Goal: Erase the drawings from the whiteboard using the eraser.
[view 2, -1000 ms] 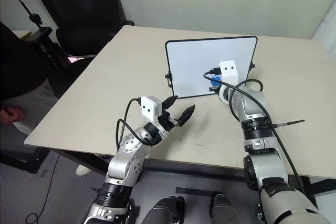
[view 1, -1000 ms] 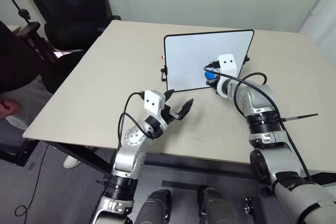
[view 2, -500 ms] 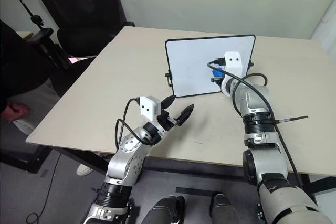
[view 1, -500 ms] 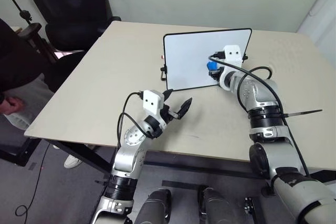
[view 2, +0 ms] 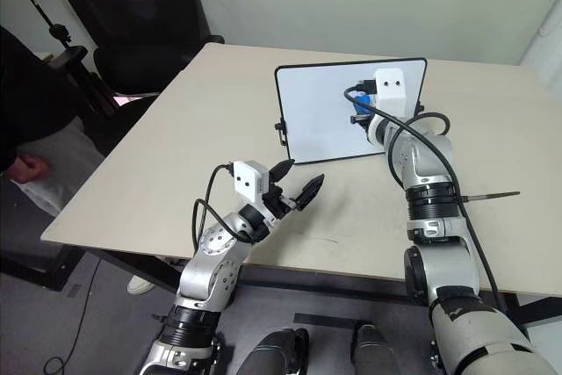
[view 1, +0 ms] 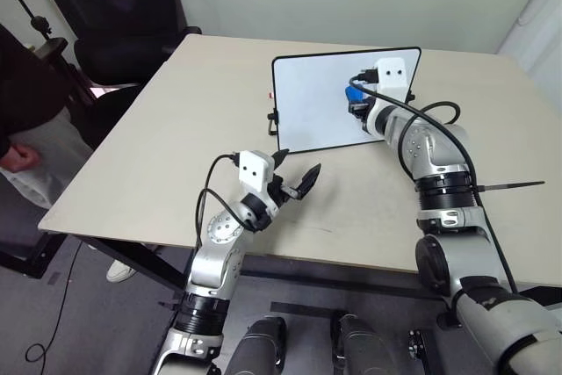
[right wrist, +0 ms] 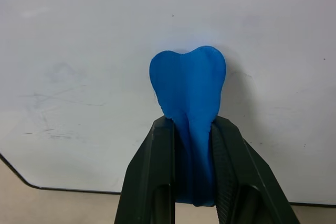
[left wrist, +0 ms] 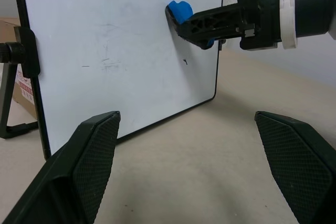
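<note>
The whiteboard (view 1: 307,107) stands upright on the tan table (view 1: 176,129), leaning on its black side clips. My right gripper (right wrist: 191,124) is shut on the bright blue eraser (right wrist: 189,87). The eraser (view 1: 355,106) is pressed flat against the upper right part of the board's face. Faint grey smears (left wrist: 105,62) cross the white surface; the drawings themselves are hidden from me. Nearer to me than the board, my left gripper (view 1: 296,169) hovers low over the table, open and empty, its fingers (left wrist: 79,171) spread wide toward the board's lower edge.
A black office chair (view 1: 114,15) stands beyond the table's far left corner. A person (view 1: 22,111) stands at the left. A thin black rod (view 1: 505,187) sticks out by my right forearm. A small red-and-white object (view 1: 271,94) peeks from behind the board's left edge.
My right gripper has slid the eraser up the board, from the lower right of its face to the upper right. The left arm has stayed put.
</note>
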`<state>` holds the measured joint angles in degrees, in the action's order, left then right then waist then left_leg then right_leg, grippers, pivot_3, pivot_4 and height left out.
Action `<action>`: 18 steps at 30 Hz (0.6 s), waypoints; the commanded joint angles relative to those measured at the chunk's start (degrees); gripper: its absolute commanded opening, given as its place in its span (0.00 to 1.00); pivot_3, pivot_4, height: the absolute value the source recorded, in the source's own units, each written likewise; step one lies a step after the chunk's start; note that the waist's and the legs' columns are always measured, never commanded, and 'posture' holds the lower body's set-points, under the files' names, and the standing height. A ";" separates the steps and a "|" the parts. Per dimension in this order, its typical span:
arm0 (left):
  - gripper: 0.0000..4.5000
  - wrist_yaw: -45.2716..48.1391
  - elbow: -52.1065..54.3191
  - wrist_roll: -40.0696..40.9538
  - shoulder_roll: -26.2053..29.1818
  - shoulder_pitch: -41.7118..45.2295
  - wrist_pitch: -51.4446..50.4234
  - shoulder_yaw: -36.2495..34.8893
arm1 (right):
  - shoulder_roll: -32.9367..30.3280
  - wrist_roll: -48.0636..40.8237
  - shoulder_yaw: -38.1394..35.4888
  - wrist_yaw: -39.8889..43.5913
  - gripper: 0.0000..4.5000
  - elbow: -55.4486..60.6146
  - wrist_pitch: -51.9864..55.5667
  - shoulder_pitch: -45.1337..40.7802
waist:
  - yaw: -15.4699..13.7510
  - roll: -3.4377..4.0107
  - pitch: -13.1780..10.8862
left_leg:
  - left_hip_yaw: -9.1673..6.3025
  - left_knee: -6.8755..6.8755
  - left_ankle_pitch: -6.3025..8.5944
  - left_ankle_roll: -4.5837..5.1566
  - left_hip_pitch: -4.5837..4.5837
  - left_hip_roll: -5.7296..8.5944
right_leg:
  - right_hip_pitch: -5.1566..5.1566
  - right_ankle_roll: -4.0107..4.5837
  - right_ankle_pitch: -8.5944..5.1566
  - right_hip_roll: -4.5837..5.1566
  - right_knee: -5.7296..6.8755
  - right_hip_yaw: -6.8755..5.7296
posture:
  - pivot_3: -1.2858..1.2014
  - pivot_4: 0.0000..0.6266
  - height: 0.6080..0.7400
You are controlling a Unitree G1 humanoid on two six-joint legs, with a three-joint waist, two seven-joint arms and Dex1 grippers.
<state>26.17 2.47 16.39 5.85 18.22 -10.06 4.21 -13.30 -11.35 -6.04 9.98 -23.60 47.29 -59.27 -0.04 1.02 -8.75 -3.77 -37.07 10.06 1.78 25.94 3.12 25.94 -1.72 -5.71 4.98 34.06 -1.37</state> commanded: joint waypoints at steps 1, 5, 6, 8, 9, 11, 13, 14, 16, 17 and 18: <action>1.00 -0.08 2.33 0.09 0.01 0.36 0.94 -0.28 | 0.17 1.28 0.61 -0.52 0.16 -3.81 0.02 0.78 | 0.00 0.00 0.00 | 0.00 0.00 0.00 0.00 -0.03 0.00 | -0.02 0.00 0.00 0.00 0.00 0.00 | 0.52 0.24 1.00; 1.00 -0.22 2.73 0.10 0.12 0.25 0.81 -0.37 | 1.29 0.79 1.94 1.61 0.16 -5.12 -0.15 2.01 | 0.00 0.00 0.00 | 0.00 0.01 0.00 0.00 -0.01 -0.01 | -0.01 0.00 0.00 0.00 0.00 0.00 | 0.52 0.24 1.00; 1.00 -0.26 2.81 0.12 0.11 0.23 0.76 -0.35 | 1.50 0.95 2.35 1.84 0.16 -5.42 -0.74 2.37 | 0.00 0.00 0.00 | 0.00 0.01 0.00 0.00 0.00 -0.02 | -0.01 0.00 0.00 0.00 0.00 0.00 | 0.52 0.24 1.00; 1.00 -0.31 3.01 0.16 0.11 0.17 0.69 -0.29 | 1.96 1.66 3.76 2.34 0.16 -6.29 -1.63 3.14 | -0.01 0.01 0.00 | 0.00 0.02 0.00 0.00 0.01 -0.03 | 0.02 0.00 0.00 0.00 0.00 0.00 | 0.52 0.24 1.00; 1.00 -0.35 3.15 0.16 0.11 0.08 0.67 -0.27 | 2.06 1.90 4.17 2.39 0.16 -6.42 -1.78 3.27 | -0.04 0.01 -0.01 | 0.00 0.03 0.00 0.00 0.02 -0.04 | 0.02 0.00 0.00 0.00 0.00 0.00 | 0.52 0.24 1.00; 1.00 -0.40 3.40 0.18 0.15 -0.07 0.61 -0.27 | 2.25 1.97 3.94 2.06 0.16 -6.61 -2.10 3.03 | -0.20 0.04 -0.02 | -0.01 0.04 0.00 0.00 0.10 -0.04 | 0.05 0.00 0.00 0.00 0.01 0.00 | 0.52 0.24 1.00; 1.00 -0.50 3.70 0.21 0.16 -0.22 0.49 -0.30 | 1.93 1.54 2.33 1.11 0.16 -6.70 -3.12 1.95 | -0.31 0.03 -0.02 | 0.00 0.04 0.00 0.00 0.15 -0.04 | 0.07 0.01 0.01 0.00 0.00 0.00 | 0.52 0.24 1.00; 1.00 -0.54 3.82 0.24 0.16 -0.27 0.41 -0.33 | 1.53 1.21 1.30 0.69 0.16 -6.76 -3.72 1.25 | -0.36 0.03 -0.02 | -0.01 0.04 0.00 0.00 0.14 -0.04 | 0.04 0.02 0.01 0.00 0.00 0.00 | 0.52 0.24 1.00; 1.00 -0.60 3.98 0.29 0.17 -0.38 0.32 -0.36 | 0.78 0.78 -0.40 0.15 0.16 -6.84 -4.60 0.12 | -0.44 0.03 -0.02 | 0.00 0.04 -0.01 0.00 0.18 -0.03 | 0.05 0.02 0.01 0.00 -0.03 0.00 | 0.52 0.24 1.00; 1.00 -0.63 4.06 0.31 0.17 -0.44 0.30 -0.37 | 0.43 0.69 -0.99 0.05 0.16 -6.79 -4.81 -0.26 | -0.50 0.03 -0.02 | 0.00 0.03 -0.02 0.00 0.19 -0.03 | 0.05 0.03 0.02 0.00 -0.04 0.00 | 0.52 0.24 1.00; 1.00 -0.66 4.14 0.31 0.17 -0.51 0.28 -0.36 | 0.22 0.67 -1.34 0.02 0.16 -6.75 -4.90 -0.47 | -0.55 0.03 -0.02 | 0.00 0.03 -0.03 0.00 0.19 -0.03 | 0.05 0.05 0.03 0.00 -0.04 0.00 | 0.52 0.24 1.00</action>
<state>25.79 3.90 16.31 6.08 17.67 -10.07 4.21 -11.57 -10.14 -4.41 11.40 -32.95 46.38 -55.68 -0.59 1.05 -8.77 -3.77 -37.04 10.03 1.78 26.13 3.09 25.99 -1.64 -5.66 4.98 34.02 -1.37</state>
